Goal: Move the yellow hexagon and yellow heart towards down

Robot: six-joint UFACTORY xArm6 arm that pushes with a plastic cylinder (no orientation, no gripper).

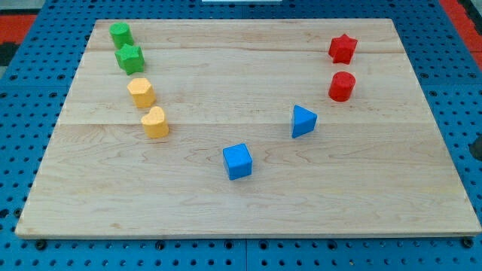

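Observation:
The yellow hexagon (141,92) stands on the wooden board (248,203) at the view's left. The yellow heart (155,122) stands just below it and slightly to the right, a small gap between them. The dark tip of my rod just shows at the right edge of the view.
A green cylinder (120,34) and a green star (129,58) stand above the yellow blocks at the top left. A blue cube (237,161) and a blue triangle (303,120) are near the middle. A red star (343,48) and a red cylinder (341,86) are at the right.

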